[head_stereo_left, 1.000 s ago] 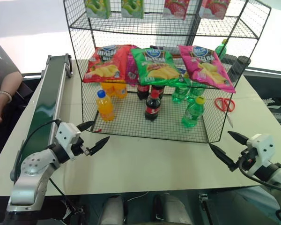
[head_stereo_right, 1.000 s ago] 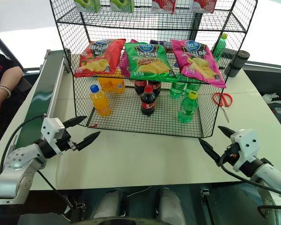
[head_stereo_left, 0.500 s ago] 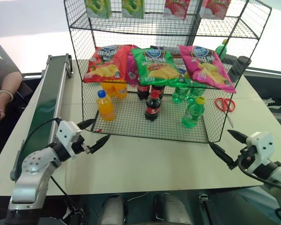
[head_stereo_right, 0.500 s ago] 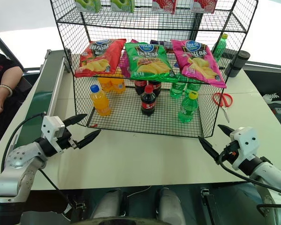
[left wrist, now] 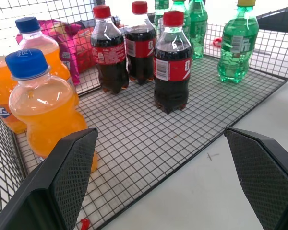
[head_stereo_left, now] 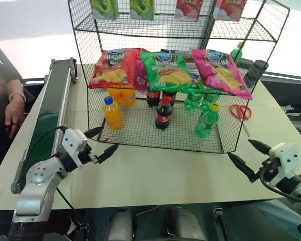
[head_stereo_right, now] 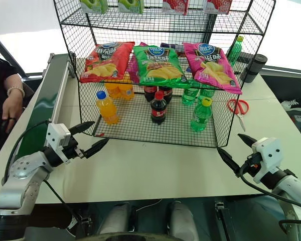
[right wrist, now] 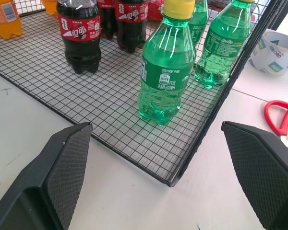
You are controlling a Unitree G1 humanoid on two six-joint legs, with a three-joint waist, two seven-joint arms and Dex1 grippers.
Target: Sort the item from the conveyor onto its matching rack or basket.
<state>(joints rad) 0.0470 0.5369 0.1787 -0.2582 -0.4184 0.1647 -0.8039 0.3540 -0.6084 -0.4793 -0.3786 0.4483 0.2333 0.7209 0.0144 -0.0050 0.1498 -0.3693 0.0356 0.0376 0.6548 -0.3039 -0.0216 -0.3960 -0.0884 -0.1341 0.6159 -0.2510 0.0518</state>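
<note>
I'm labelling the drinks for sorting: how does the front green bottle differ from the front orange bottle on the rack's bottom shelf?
The green bottle has a yellow cap and clear green liquid; the orange bottle has a blue cap and cloudy orange liquid. The green one stands at the shelf's right end, the orange one at its left end. Both stand upright on the rack, capped, similar in size.

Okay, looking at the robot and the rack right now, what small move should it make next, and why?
Probably swing the left gripper toward the conveyor, jaws open. The yellow-capped green bottle already stands on the rack's bottom tier. Both the left and the right gripper hang open, holding nothing, and the belt runs along the left gripper's side.
</note>
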